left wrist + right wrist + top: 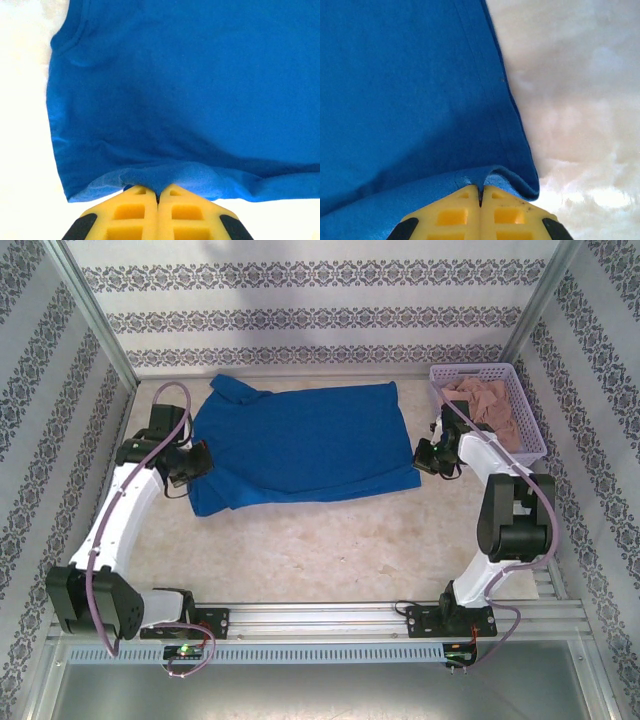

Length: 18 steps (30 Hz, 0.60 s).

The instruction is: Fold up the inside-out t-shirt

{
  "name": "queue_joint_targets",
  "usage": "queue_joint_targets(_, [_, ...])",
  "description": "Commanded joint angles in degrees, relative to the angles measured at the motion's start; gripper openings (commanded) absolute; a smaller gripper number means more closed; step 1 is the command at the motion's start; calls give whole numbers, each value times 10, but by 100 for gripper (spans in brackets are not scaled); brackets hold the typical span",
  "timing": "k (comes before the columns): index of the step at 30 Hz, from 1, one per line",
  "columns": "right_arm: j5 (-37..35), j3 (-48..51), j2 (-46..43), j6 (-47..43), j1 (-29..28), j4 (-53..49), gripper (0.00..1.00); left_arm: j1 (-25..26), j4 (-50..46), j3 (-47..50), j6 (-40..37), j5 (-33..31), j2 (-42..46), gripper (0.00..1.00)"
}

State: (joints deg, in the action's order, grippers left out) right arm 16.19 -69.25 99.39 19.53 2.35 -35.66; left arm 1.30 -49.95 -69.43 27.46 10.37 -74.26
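The inside-out t-shirt (pixel 300 445) is royal blue and lies spread flat across the middle of the table, with a sleeve at its far left corner. At the shirt's left edge my left gripper (pixel 197 462) is shut on the fabric. In the left wrist view the yellow jaws of the left gripper (pixel 158 192) pinch a small ridge of the t-shirt (pixel 190 90). My right gripper (pixel 428 455) is shut on the shirt's right edge near its front corner. In the right wrist view the right gripper (pixel 480 192) pinches a fold of the t-shirt (pixel 410 90) beside its hem.
A lilac plastic basket (pixel 532 425) at the back right holds a pinkish-beige garment (pixel 495 405). Patterned walls close in the back and both sides. Bare beige tabletop (pixel 320 545) stretches between the shirt and the arm bases.
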Motion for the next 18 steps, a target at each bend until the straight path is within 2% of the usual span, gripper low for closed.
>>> queue_joint_targets(1, [5, -32, 22, -10, -6, -16, 2, -17, 31, -34, -27, 20, -26, 0])
queue_joint_targets(18, [3, -115, 87, -14, -11, -25, 2, -41, 42, -151, -42, 22, -164, 0])
